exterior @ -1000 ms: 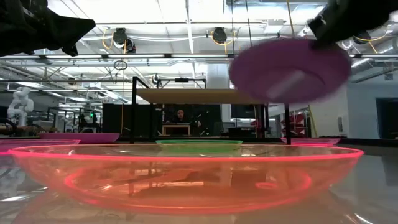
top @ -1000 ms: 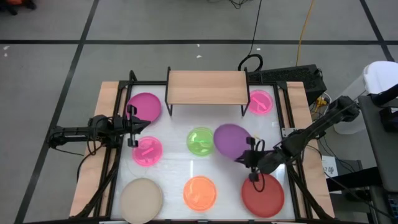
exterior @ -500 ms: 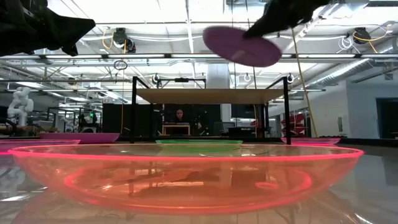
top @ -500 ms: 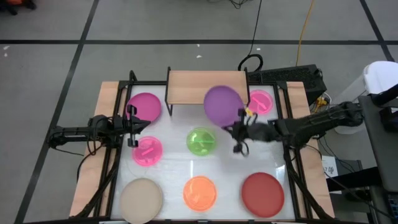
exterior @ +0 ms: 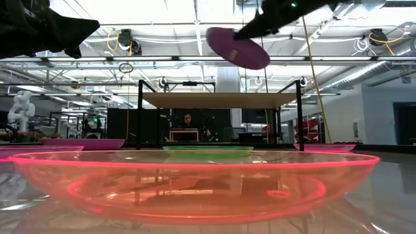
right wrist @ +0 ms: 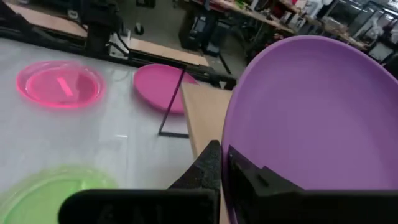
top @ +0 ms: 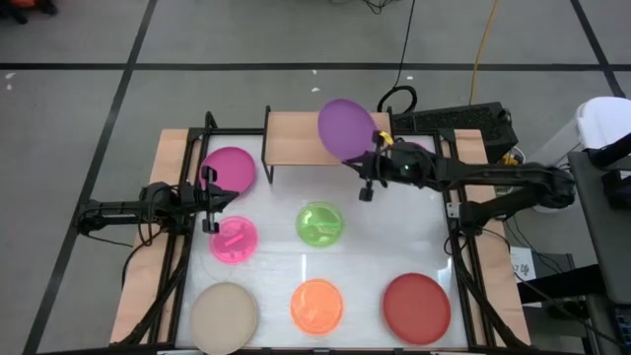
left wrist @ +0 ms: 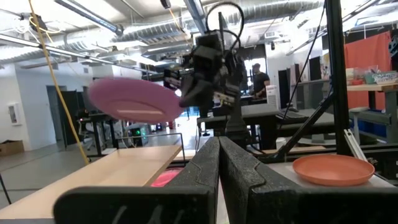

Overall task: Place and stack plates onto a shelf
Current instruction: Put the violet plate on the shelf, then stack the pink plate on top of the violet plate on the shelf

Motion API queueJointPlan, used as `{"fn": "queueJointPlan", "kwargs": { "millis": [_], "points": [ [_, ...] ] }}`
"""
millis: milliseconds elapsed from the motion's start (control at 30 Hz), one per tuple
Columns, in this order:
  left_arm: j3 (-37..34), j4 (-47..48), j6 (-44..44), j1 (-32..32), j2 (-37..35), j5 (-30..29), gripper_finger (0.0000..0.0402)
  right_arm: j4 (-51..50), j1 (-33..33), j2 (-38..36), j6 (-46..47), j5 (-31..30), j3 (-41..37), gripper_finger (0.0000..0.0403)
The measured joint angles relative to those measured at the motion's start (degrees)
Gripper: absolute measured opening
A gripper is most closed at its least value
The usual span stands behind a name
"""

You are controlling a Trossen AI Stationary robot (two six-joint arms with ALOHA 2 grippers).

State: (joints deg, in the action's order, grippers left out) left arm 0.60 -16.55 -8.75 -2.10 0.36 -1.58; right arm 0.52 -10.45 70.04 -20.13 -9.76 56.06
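We count eight plates in the high view. The purple plate is pinched by its rim in the right gripper and hangs tilted in the air above the right half of the shelf, in the upper middle of the frame; in the low view it sits clearly above the shelf board, not touching it. The right wrist view shows the two fingers clamped tight on the plate's edge.

Seven plates lie on the white table. Of the larger ones we count three: a magenta plate left of the shelf, a beige plate at the lower left, and a red plate at the lower right. Of the smaller translucent ones we count three clearly: a pink plate at centre left, a green plate in the middle, and an orange plate at the lower centre. A sliver of pink shows just right of the shelf behind the right arm, the seventh plate, mostly hidden.

The shelf board itself carries no plate.

The left gripper waits at the left of the frame, between the magenta and pink plates, its fingers pressed together on nothing.
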Motion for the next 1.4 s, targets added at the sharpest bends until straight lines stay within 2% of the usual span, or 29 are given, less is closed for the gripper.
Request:
{"fn": "queueJointPlan", "kwargs": {
  "millis": [267,533,700,933,1400],
  "points": [
    [0.0,0.0,0.0,0.0,0.0,0.0,0.0015,-8.9,-0.6,14.3,-4.3,1.4,16.6,0.0],
    [0.0,0.0,0.0,0.0,0.0,0.0,0.0015,-6.6,-2.8,27.9,-7.8,1.1,22.6,0.0],
    [0.0,0.0,0.0,0.0,0.0,0.0,0.0015,-2.7,-4.8,33.6,-6.0,2.3,25.4,0.0],
    [0.0,0.0,0.0,0.0,0.0,0.0,0.0015,-0.5,-6.3,36.8,-4.7,2.3,25.8,0.0002],
    [0.0,0.0,0.0,0.0,0.0,0.0,0.0015,0.3,-6.0,36.7,-3.1,2.5,25.8,0.0059]
  ]
}}
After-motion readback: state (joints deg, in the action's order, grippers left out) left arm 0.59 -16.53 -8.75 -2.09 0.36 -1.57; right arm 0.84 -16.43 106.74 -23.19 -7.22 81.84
